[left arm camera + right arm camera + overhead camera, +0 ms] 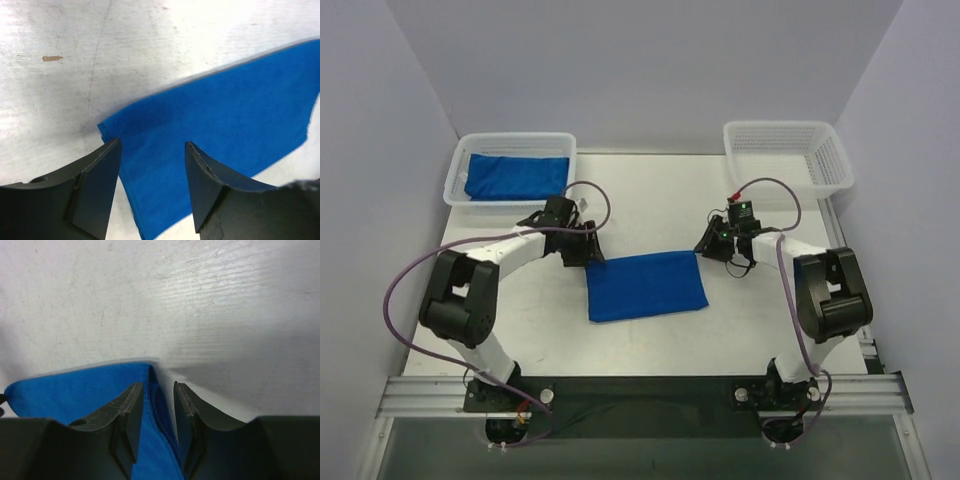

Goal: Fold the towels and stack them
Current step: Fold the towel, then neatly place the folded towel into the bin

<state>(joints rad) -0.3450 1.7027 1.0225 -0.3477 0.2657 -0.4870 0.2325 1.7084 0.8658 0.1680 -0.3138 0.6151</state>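
Towels appear in two places. One folded towel (648,285) lies flat as a rectangle on the table (650,195), between the two arms. A second towel (515,176) lies folded inside the white mesh basket (510,139) at the far left corner. A matching mesh basket (836,165) stands at the far right corner. The left tool (152,146) hangs low over the folded towel's far left corner with its fingers clearly apart, and the cloth lies flat beneath the gap. The right tool (158,386) is down at the towel's far right corner. Its fingers are close together and astride the edge, one over the cloth and the other over bare table. A ridge of blue rises between them; whether they pinch it or merely straddle it cannot be told.
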